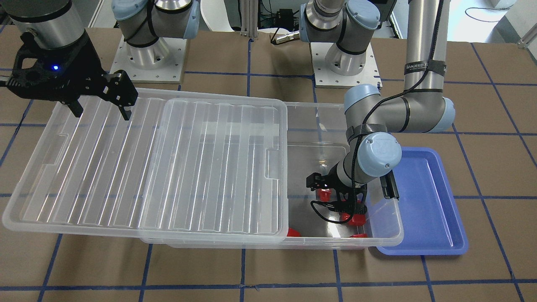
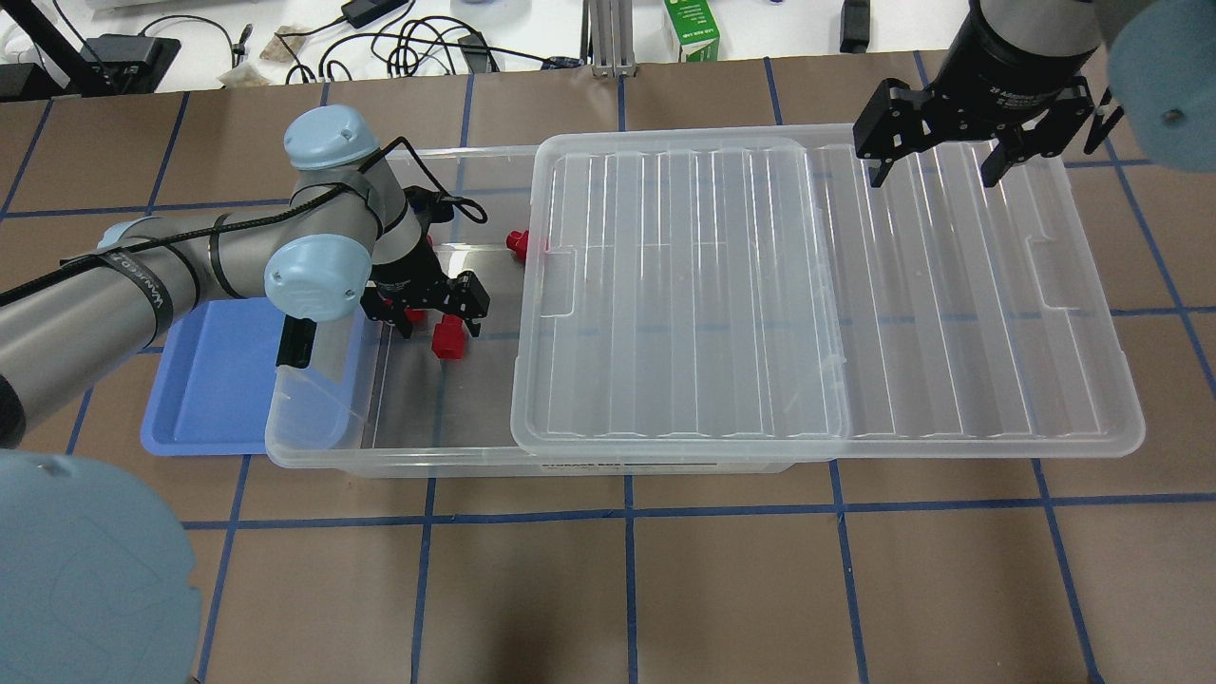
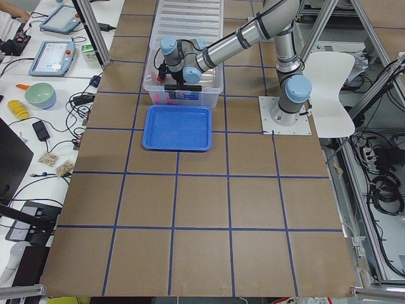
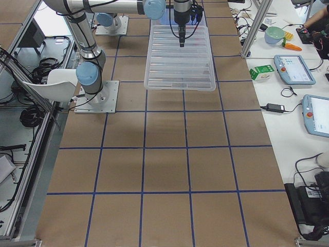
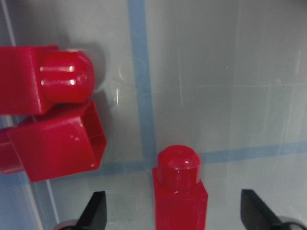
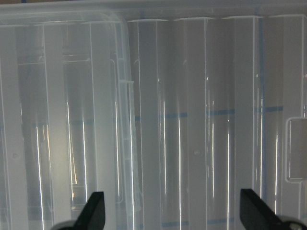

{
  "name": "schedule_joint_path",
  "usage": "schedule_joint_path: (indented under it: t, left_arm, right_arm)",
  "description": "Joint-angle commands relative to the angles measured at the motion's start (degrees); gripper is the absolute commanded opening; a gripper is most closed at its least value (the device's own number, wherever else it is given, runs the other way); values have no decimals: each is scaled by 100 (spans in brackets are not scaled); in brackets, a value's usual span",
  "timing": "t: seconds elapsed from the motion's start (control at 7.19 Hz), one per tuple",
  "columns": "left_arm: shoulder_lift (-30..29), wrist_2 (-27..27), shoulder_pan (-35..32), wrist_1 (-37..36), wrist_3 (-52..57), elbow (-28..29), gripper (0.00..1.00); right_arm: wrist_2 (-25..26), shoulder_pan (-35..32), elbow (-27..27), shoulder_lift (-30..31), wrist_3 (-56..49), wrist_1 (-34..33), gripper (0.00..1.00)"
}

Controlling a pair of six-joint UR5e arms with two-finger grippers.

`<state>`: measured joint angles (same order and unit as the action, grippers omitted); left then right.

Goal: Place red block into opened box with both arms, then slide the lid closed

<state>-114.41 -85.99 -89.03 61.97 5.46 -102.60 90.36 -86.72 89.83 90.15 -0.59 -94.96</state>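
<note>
The clear box (image 2: 380, 458) lies along the table, and its ribbed lid (image 2: 950, 313) is slid aside so that it covers only one half. My left gripper (image 2: 439, 330) reaches down into the uncovered half and is open. A red block (image 5: 180, 189) stands on the box floor between its fingertips (image 5: 96, 213), touching neither. Two more red blocks (image 5: 53, 139) lie beside it, and another (image 2: 518, 244) sits by the lid's edge. My right gripper (image 2: 933, 176) hangs open above the lid's overhanging end (image 6: 192, 120), holding nothing.
A shallow blue tray (image 2: 209, 380) sits against the box's open end, under my left arm. The lid overhangs the box far past its other end. Cables, a green carton (image 2: 691, 28) and tablets lie beyond the table's far edge.
</note>
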Motion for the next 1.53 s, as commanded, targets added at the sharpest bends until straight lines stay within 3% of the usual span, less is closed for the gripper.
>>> schedule_joint_path:
  t: [0.0, 0.28, 0.42, 0.83, 0.97, 1.39]
  left_arm:
    - [286, -32, 0, 173, 35, 170, 100]
    - [681, -58, 26, 1083, 35, 607, 100]
    - [857, -188, 44, 1689, 52, 1019, 100]
    - [1629, -471, 62, 3798, 26, 2171, 100]
    - [1806, -462, 53, 3961, 26, 2305, 100]
    - [2001, -427, 44, 4253, 8, 2009, 100]
  right_arm:
    - [122, 390, -1, 55, -675, 31, 100]
    - [105, 1179, -124, 134, -1747, 231, 100]
    - [131, 1679, -133, 169, -2630, 268, 100]
    - [52, 3218, -54, 187, -3963, 215, 100]
    - [35, 3301, 190, 91, -3984, 172, 100]
    - [35, 3276, 1262, -339, -3975, -1118, 100]
